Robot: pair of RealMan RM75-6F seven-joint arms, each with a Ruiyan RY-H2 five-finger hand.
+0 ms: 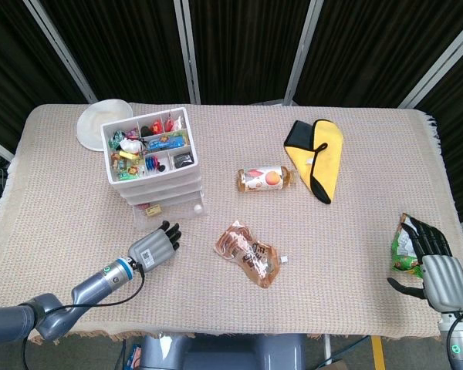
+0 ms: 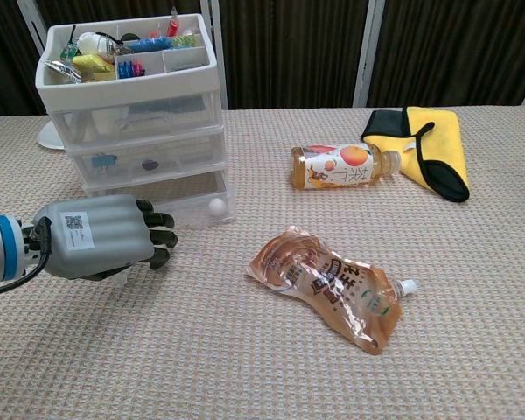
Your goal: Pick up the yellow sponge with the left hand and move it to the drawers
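The yellow sponge (image 1: 316, 158) (image 2: 424, 144), a folded yellow pad with black edging, lies flat at the far right of the table's middle. The white drawers (image 1: 150, 166) (image 2: 131, 114), with an open top tray full of small items, stand at the far left. My left hand (image 1: 156, 247) (image 2: 105, 238) hovers low in front of the bottom drawer, fingers partly curled, holding nothing, far from the sponge. My right hand (image 1: 436, 266) hovers at the near right edge of the table with its fingers extended, empty.
A juice bottle (image 1: 264, 179) (image 2: 341, 166) lies on its side just left of the sponge. A brown spouted pouch (image 1: 248, 253) (image 2: 328, 284) lies mid-table. A green snack bag (image 1: 405, 245) sits below my right hand. A white plate (image 1: 100, 122) is behind the drawers.
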